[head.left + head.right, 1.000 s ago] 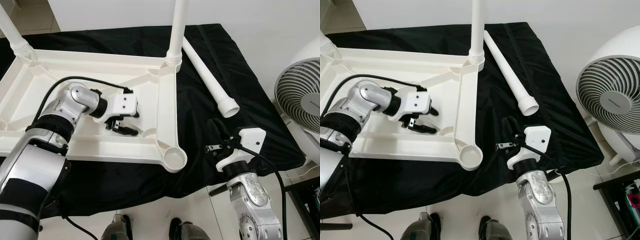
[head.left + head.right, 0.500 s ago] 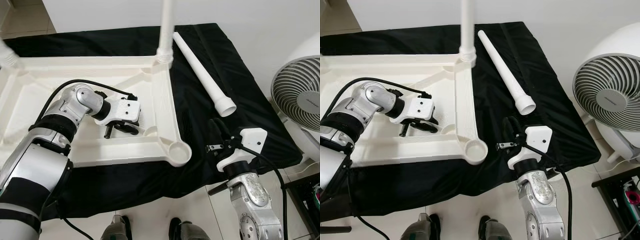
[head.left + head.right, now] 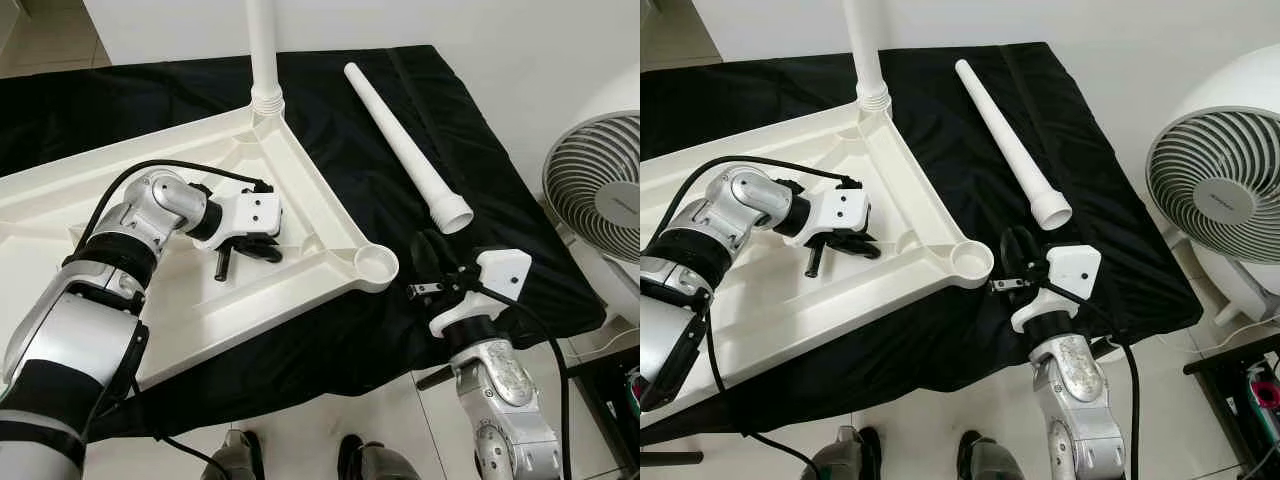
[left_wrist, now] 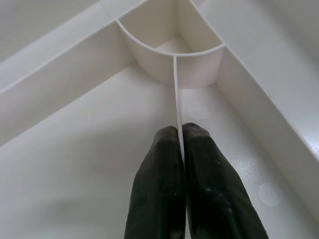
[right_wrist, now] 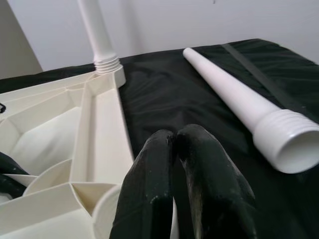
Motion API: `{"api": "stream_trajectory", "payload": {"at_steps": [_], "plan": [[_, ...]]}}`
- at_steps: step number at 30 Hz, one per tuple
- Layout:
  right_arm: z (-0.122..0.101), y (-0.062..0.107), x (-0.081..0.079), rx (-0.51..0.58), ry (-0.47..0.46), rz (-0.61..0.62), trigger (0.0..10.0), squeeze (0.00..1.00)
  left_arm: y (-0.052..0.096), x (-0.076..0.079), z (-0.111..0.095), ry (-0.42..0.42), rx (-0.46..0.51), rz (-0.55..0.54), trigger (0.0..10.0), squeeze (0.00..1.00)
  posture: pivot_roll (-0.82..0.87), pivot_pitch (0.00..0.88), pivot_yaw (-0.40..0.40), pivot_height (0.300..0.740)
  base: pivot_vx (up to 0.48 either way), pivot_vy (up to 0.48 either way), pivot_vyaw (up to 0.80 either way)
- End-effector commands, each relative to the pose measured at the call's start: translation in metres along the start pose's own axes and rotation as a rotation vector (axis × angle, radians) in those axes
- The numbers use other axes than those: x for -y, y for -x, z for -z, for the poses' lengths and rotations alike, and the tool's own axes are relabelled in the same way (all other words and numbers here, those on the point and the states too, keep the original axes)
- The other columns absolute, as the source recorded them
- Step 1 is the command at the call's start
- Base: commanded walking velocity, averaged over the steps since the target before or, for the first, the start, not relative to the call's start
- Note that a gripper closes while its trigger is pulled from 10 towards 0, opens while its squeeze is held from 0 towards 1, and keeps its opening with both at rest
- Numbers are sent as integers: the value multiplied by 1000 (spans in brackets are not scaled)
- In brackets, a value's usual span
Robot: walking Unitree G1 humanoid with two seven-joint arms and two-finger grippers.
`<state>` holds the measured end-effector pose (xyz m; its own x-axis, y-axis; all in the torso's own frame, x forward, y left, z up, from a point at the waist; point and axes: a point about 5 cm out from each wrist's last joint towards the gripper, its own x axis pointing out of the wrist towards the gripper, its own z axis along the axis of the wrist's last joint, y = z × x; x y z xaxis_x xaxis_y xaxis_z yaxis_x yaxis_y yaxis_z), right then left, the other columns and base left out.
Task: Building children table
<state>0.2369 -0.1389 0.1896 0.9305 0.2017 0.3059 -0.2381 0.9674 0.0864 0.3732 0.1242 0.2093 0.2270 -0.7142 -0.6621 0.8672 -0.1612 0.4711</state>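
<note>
Left eye view shows the white tabletop lying upside down on a black cloth, turned askew, with 1 leg standing screwed into its far corner. A loose leg lies on the cloth just beyond the empty near socket.

The left claw is closed on a thin rib of the tabletop, as its wrist view shows, and steers the piece by it. The right claw hovers beside the empty socket with its fingers pressed together, holding nothing.

To do this step well, I judge the left claw should keep its pinch firm and turn the tabletop slowly, so the rib does not slip out and the socket ends up within the right arm's reach. The right claw must then open before it goes for the loose leg.

The standing leg's top is cut off by the frame, and the tabletop's left corners run out of view.
</note>
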Motion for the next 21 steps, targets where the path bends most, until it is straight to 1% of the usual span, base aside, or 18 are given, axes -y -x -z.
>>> {"api": "stream_trajectory", "payload": {"at_steps": [1,6,7,8,9,10,11,13,14,15,16,17,18,19,20,21], "plan": [[4,1,0,-22,-8,-9,10000,0,-8,-1,-2,12,65,-135,10000,0,50,217,5,740,0,0,0],[4,1,0,-21,-2,-9,10000,0,-10,0,-5,-13,82,-122,10000,0,46,215,6,740,0,0,0],[3,1,1,-20,0,-7,10000,0,-9,-2,-8,6,118,-123,10000,725,41,214,9,740,0,0,0],[3,1,1,-20,0,-7,10000,0,-9,-2,-8,6,118,-123,10000,725,41,214,9,740,0,0,0],[3,0,2,-18,5,-6,10000,0,-7,-4,-14,24,167,-116,10000,1000,36,210,12,740,0,0,0],[3,0,2,-17,8,-5,10000,0,-5,-6,-17,37,203,-110,10000,1000,36,210,12,740,0,0,0],[3,-1,3,-15,9,-3,10000,0,-2,-9,-20,31,212,-129,10000,1000,38,208,13,740,0,0,0],[3,-1,3,-15,9,-3,10000,0,-2,-9,-20,31,212,-129,10000,1000,38,208,13,740,0,0,0],[3,-2,4,-14,8,-3,10000,0,1,-10,-20,19,203,-141,10000,1000,39,206,12,740,0,0,0],[3,-2,4,-14,8,-3,10000,0,1,-10,-20,19,203,-141,10000,1000,39,206,12,740,0,0,0],[2,-4,4,-12,9,-8,10000,0,6,-13,-22,15,204,-151,10000,0,42,203,8,740,0,0,0],[2,-6,5,-9,8,-12,10000,0,11,-15,-24,1,210,-151,10000,0,42,203,8,740,0,0,0],[2,-6,5,-9,8,-12,10000,0,11,-15,-24,1,210,-151,10000,0,42,203,8,740,0,0,0],[1,-10,6,-5,3,-22,10000,788,19,-17,-28,-17,229,-150,10000,0,48,201,4,740,0,0,0],[1,-10,6,-5,3,-22,10000,788,19,-17,-28,-17,229,-150,10000,0,48,201,4,740,0,0,0],[1,-12,7,-1,-1,-29,10000,1000,25,-20,-32,-25,247,-156,10000,0,48,201,4,740,0,0,0]]}}
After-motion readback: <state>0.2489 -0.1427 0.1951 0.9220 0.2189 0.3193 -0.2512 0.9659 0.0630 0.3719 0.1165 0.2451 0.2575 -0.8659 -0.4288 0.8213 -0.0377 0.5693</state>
